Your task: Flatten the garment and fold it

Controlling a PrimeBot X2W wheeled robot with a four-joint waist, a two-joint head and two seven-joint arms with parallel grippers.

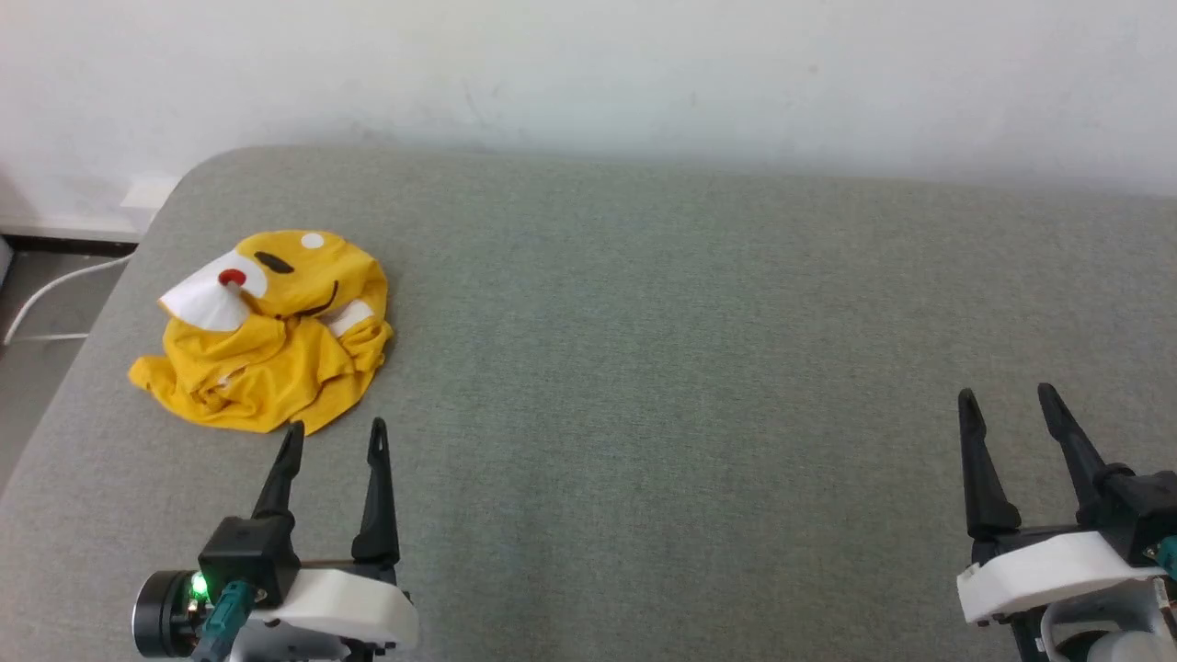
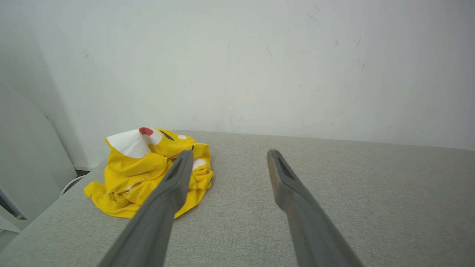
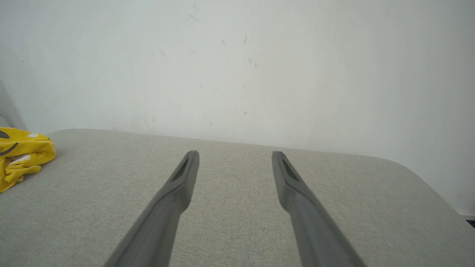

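Nearest, at near left: left gripper [image 1: 335, 428], jaws spread wide, grasping nothing, tips high above the table, short of the garment. At near right: right gripper [image 1: 1007, 395], jaws likewise released and empty, well apart from the cloth. Between and beyond them: bare grey padded surface [image 1: 690, 368], open across middle and right. Farther left: garment [image 1: 267, 340] bunched in a crumpled heap near the rounded far-left corner, printed face up. Past the far edge: white wall [image 1: 588, 64]. Past the left edge: white cable [image 1: 46, 292] on floor [image 1: 55, 317].
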